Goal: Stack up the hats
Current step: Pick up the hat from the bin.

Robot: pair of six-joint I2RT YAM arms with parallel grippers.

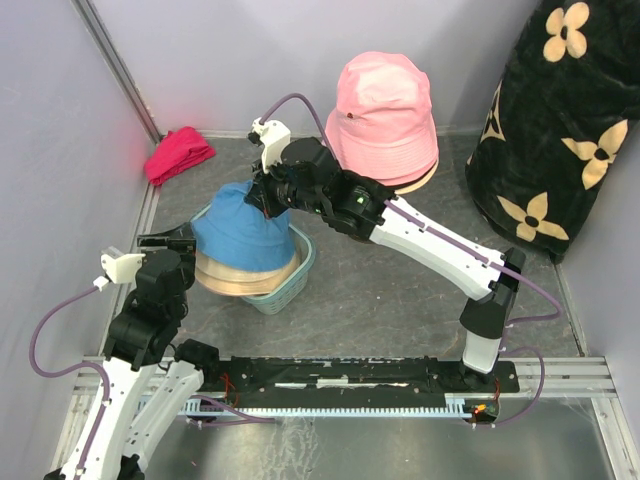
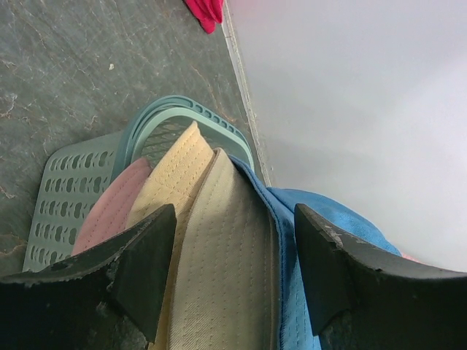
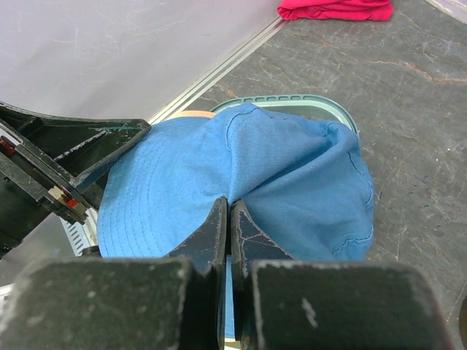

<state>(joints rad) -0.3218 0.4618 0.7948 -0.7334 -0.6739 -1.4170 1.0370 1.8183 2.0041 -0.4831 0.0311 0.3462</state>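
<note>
Stack top: blue fabric bucket hat [image 1: 240, 228], near bench's left edge.
Under it: beige fabric bucket hat [image 1: 245, 279], brim showing, sat in teal perforated plastic basket [image 1: 288, 290].
Far edge: pink fabric bucket hat [image 1: 383, 115], upright, well apart from stack.
R pincer [image 3: 230, 208]: clenched, nipping a fold of blue hat's crown.
L pincer [image 2: 233, 244]: released, fingers astride beige brim & blue hat's edge; contact unclear.
Far-left corner: magenta-red cloth bundle [image 1: 178, 153].

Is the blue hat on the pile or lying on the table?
On the pile: the blue hat covers beige hats inside the teal basket.
</note>
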